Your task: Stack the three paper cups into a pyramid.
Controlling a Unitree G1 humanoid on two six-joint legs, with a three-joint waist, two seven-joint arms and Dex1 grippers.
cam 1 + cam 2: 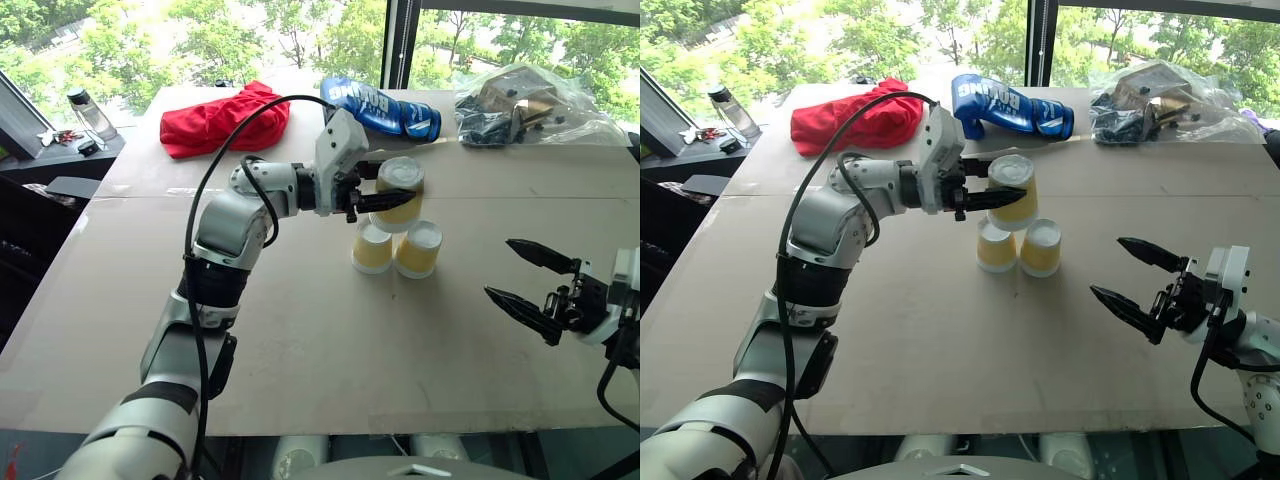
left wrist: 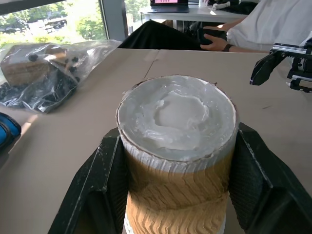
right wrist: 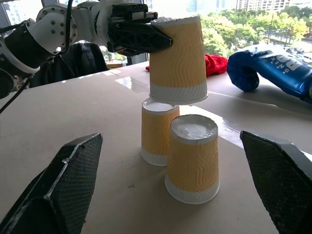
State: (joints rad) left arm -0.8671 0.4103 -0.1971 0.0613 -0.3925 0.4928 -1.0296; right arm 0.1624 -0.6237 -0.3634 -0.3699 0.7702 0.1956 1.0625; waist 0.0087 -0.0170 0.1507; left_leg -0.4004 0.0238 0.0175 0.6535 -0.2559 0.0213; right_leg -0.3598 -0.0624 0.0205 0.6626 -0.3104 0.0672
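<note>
Left gripper clamped on third yellow-tan ribbed paper cup, upside down, frame centre, just above the two base cups standing touching on the tan table. Right gripper wide open, empty, lower right. Step: capping the pyramid. Next: centre over the seam, lower gently, release without nudging the base.

so the left arm is mostly silver-grey shells with black joint bands in between, plus a fat black cable looping over it up to a white boxy wrist block. left gripper has two black plastic fingers, ribbed looking on the inside. right gripper is the same deal, pointy black fingers with a fine grid texture, white housing behind it
</note>
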